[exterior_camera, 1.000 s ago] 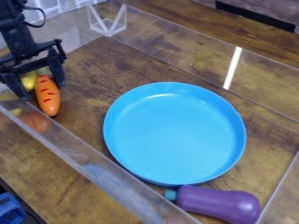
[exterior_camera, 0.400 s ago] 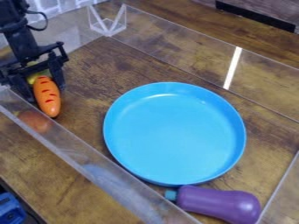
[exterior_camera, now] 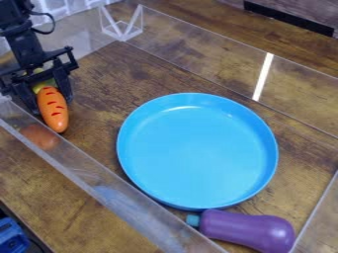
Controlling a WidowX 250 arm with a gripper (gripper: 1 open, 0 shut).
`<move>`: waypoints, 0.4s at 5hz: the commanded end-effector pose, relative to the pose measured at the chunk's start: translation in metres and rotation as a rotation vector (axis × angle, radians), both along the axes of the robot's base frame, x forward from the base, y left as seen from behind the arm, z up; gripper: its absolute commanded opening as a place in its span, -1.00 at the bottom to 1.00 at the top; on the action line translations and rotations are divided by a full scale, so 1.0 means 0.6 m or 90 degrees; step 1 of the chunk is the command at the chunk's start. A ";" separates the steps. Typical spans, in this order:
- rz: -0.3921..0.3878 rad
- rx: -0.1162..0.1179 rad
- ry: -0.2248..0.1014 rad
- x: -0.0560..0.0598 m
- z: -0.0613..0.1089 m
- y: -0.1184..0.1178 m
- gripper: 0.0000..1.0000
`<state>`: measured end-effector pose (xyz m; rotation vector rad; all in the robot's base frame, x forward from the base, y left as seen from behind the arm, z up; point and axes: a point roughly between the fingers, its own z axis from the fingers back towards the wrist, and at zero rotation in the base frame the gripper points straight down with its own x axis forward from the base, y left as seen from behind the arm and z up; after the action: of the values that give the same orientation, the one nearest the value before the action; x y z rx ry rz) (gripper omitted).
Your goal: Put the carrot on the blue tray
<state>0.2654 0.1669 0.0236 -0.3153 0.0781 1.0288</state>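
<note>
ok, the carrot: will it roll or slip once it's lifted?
The carrot looks like smooth molded plastic, so probably stiff and light. Its round, tapered body could slip or pivot, since the gripper sits at its leafy end, the long orange part sticking out. Set on the flat blue tray, it may roll in an arc; the raised rim should stop it.

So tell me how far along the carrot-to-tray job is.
Done: the black gripper is down at the small orange toy carrot, its jaws shut around the leafy end. In hand: that grasp, with the carrot lying on the wooden table. Left: lifting it, carrying it right and setting it on the empty round blue plastic tray.
</note>
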 end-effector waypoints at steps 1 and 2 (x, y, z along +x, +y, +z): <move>-0.030 0.037 -0.055 0.027 0.057 0.001 -1.00; -0.049 0.033 -0.063 0.033 0.073 -0.010 -1.00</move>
<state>0.2721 0.1559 0.0361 -0.3349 0.0878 0.9649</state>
